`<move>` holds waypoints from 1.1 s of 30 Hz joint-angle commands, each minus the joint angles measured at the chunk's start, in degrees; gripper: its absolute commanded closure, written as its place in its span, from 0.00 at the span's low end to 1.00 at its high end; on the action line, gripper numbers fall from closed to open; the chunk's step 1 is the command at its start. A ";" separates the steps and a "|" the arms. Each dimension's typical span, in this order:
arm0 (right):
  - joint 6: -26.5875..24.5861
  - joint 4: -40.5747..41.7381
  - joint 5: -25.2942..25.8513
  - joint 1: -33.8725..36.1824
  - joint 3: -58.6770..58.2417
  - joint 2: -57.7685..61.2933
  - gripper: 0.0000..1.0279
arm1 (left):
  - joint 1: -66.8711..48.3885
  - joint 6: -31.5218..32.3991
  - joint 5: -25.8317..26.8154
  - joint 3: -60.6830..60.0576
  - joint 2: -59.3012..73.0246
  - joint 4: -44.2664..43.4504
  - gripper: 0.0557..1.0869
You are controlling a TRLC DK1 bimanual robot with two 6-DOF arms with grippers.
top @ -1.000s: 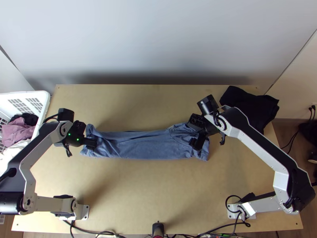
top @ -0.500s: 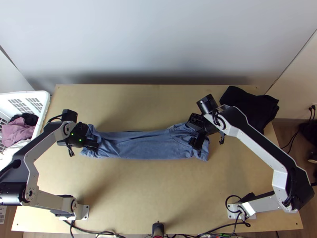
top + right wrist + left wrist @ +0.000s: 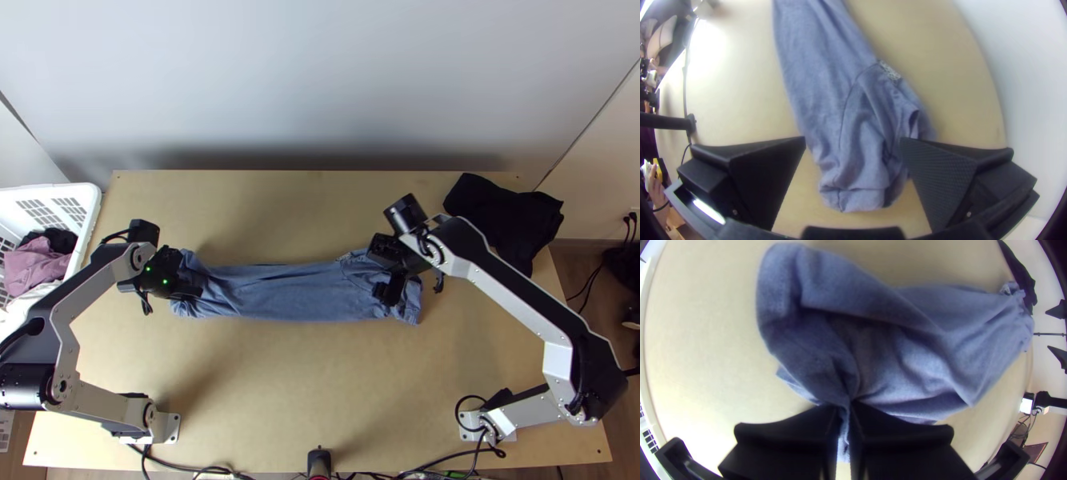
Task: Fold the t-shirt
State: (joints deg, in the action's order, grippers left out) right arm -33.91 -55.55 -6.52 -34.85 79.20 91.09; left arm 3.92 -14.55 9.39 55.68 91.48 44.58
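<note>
The blue t-shirt lies across the middle of the wooden table in a long, narrow strip running left to right, so the lengthwise folding looks largely done, though both ends are rumpled. The left gripper has its fingers pinched together on cloth at the strip's left end, while the right gripper holds its fingers wide apart at the right end, gripping nothing. Still left, by my judgement, is folding the strip's length into a compact bundle and smoothing the creases.
</note>
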 commanded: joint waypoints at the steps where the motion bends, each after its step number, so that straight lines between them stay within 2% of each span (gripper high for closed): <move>1: -0.37 0.00 -1.47 -4.00 -0.89 1.99 0.04 | -0.50 0.13 0.10 1.80 -2.10 1.21 0.97; 8: -0.89 1.41 -2.26 -7.51 0.17 6.29 0.04 | -2.69 1.36 0.63 6.55 -5.00 3.85 0.97; 24: -1.16 8.88 -3.93 -4.44 1.05 17.98 0.04 | -8.85 3.38 2.92 14.90 -5.88 6.75 0.97; 33: -0.63 10.37 -4.11 -4.35 1.31 22.11 0.04 | -10.08 3.47 5.11 22.28 -5.88 9.74 0.97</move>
State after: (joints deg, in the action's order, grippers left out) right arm -34.96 -46.24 -10.55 -39.44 80.38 110.13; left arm -5.17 -11.11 13.13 73.08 85.69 52.62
